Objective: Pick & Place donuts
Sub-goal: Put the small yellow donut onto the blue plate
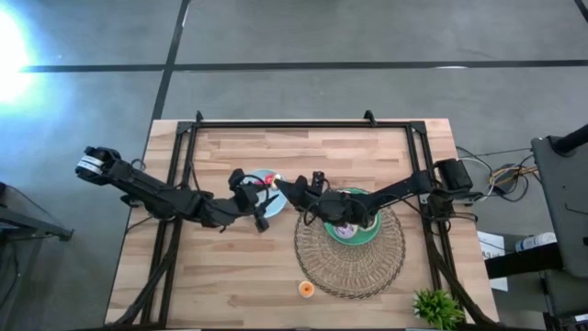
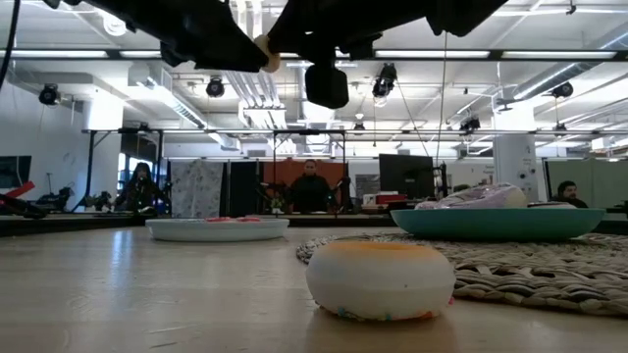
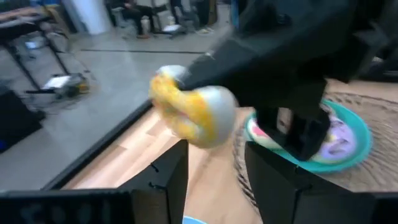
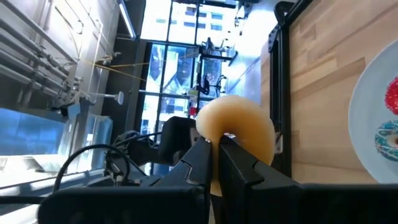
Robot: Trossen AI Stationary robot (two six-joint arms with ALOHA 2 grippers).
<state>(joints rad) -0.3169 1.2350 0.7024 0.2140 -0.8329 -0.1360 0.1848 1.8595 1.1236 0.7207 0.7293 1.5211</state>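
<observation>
R gripper (image 4: 214, 152) is closed on a mini orange donut (image 4: 239, 127), held up in the air. In the high view it sits near table centre, just at 3 o'clock of the light-blue plate (image 1: 260, 176) and at 9 o'clock of the green plate (image 1: 366, 232). The L wrist view shows the same donut (image 3: 189, 109) pinched at the tip of the R arm's fingers, w/ the green plate (image 3: 357, 146) behind it.

L gripper (image 3: 214, 165) hangs over the light-blue plate, fingers parted to a moderate gap, nothing between them.

Light-blue plate: a red-iced and a teal-iced donut (image 4: 387, 140) lie on it, per R wrist view. Green plate rests on the wicker mat (image 1: 354, 262); a lilac-iced donut (image 3: 336, 134) lies in it, other contents not clear.

Another mini orange donut (image 1: 306, 289) sits on the bare wood at 7 o'clock of the mat, just beside its edge. In the low view it is nearest the camera (image 2: 381, 279), touching the table (image 2: 147, 294).

People are seated in the room beyond the table.
</observation>
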